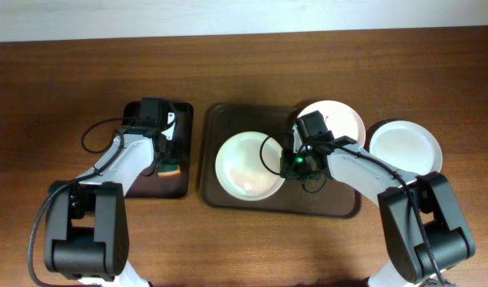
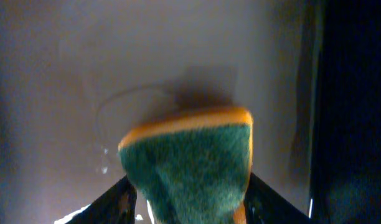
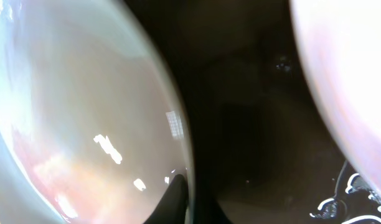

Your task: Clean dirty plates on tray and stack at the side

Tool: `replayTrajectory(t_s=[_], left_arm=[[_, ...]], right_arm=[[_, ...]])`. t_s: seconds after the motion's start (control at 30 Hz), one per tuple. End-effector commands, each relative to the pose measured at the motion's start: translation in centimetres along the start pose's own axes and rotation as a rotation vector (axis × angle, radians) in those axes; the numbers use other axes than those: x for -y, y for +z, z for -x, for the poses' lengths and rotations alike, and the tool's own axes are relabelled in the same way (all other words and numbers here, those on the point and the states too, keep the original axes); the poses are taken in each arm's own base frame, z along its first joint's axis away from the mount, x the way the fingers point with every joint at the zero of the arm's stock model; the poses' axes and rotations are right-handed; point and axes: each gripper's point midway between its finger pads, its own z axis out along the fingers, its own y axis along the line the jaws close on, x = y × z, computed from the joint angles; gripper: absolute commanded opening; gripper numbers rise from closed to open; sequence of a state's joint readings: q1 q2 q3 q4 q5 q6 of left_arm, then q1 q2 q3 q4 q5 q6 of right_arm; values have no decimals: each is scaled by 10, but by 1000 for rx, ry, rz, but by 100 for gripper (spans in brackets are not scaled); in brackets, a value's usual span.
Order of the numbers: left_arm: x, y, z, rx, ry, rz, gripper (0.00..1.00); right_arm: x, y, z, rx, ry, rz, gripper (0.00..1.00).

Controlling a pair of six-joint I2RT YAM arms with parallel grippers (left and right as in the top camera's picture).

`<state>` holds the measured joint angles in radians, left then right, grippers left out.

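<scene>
Overhead view — my left gripper [image 1: 167, 156] sits over the small black tray [image 1: 184, 119], with the sponge [image 1: 171, 169] at its tip. My right gripper [image 1: 296, 163] is at the right rim of the centre plate [image 1: 244, 163], which lies on the large brown tray [image 1: 324, 203]. A rear plate [image 1: 340, 118] sits at the tray's far right corner. A third plate [image 1: 405, 147] lies off the tray on the bare tabletop [image 1: 244, 247], just to its right.

Left wrist view — my two fingers [image 2: 109, 202] are open around the green-and-yellow sponge, its green face toward the camera, above a dim grey surface.

Right wrist view — one dark fingertip [image 3: 178, 196] rests at the inner edge of the centre plate's rim, and a faint pinkish-red tinge shows low on that plate. The tray's dark floor separates it from the rear plate at right. My right fingers are pinching the rim.
</scene>
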<state>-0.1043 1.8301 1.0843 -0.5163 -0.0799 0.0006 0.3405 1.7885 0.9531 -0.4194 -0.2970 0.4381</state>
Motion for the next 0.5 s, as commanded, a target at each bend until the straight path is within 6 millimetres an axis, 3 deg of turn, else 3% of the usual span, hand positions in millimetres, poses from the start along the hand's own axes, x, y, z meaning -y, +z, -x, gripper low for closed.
replayTrajectory(t_s=[0.0,0.17,0.2,0.23,0.3,0.47], left_arm=[[-3,9,0,-1,-17,15,56],[4,22,-8,-35,-33,-16,57],[7,22,-7,-35,-34,-34,52],[7,22,-3,-18,-34,-34,24],[7,22,0,-5,-35,-35,0],[7,21,5,10,-36,-35,1]], right_arm=[[0,1,-5,-12,-24,-15,4],[-5,-19,8,68,-118,-27,4],[-7,-44,22,158,-182,-63,4],[-7,-57,28,202,-212,-91,4],[-1,-78,35,267,-246,-156,4],[9,-118,49,390,-321,-288,4]])
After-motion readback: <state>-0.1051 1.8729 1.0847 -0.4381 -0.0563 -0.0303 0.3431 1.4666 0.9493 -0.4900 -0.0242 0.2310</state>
